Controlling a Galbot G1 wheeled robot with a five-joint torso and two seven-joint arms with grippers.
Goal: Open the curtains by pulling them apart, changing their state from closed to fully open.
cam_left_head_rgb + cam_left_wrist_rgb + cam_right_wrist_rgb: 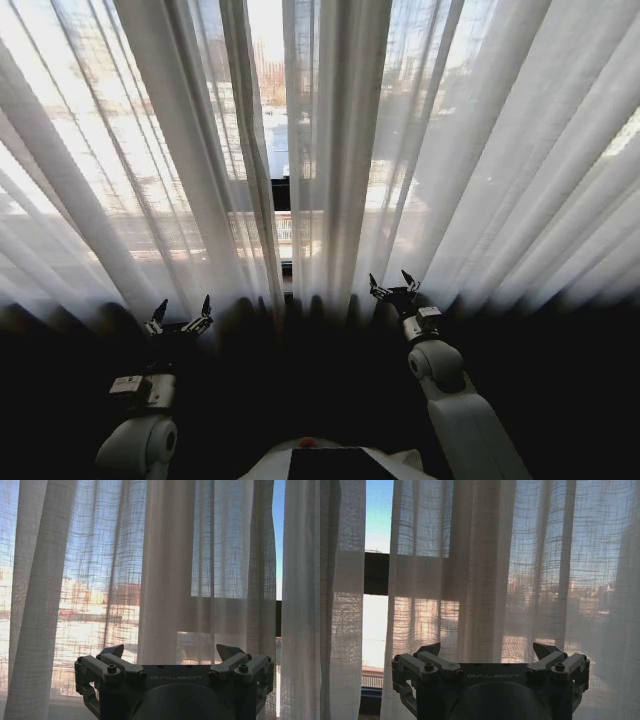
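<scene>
Head view has the curtains (330,150) hanging almost closed, a narrow slit at centre showing the black window frame (281,190). Left gripper (181,312) and right gripper (394,284) face a panel each, fingers spread and empty, probably placed to seize the inner edges.

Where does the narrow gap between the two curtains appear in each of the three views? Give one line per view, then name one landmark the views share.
Head view: the gap runs down the centre, between the left curtain and right curtain.
Left wrist view: a bright slit near the picture's right edge.
Right wrist view: a wider strip near the picture's left edge.
Shared landmark: the dark window bar crossing the gap.
</scene>
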